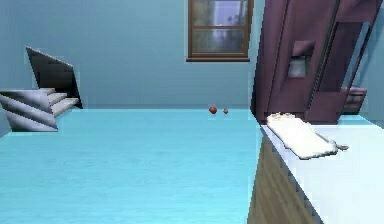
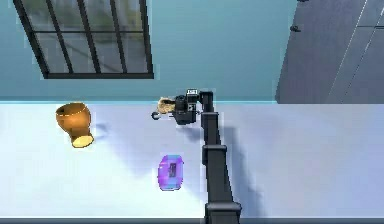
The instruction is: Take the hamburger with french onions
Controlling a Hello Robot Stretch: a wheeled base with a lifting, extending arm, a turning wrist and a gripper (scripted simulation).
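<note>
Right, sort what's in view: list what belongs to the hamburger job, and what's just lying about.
Job in hand:
- hand
- small tan thing by the hand, possibly the hamburger; cannot tell whether it is held

Lying about:
- orange vase
- purple block
- red balls
- pale tray

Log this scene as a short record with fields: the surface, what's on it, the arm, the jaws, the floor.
surface: white counter
on it: orange-brown vase; purple-blue object; small tan thing near the far edge
arm: dark bar reaching across the counter
jaws: at the small tan thing; cannot tell whether they hold anything
floor: small red balls, two, on blue floor
</note>
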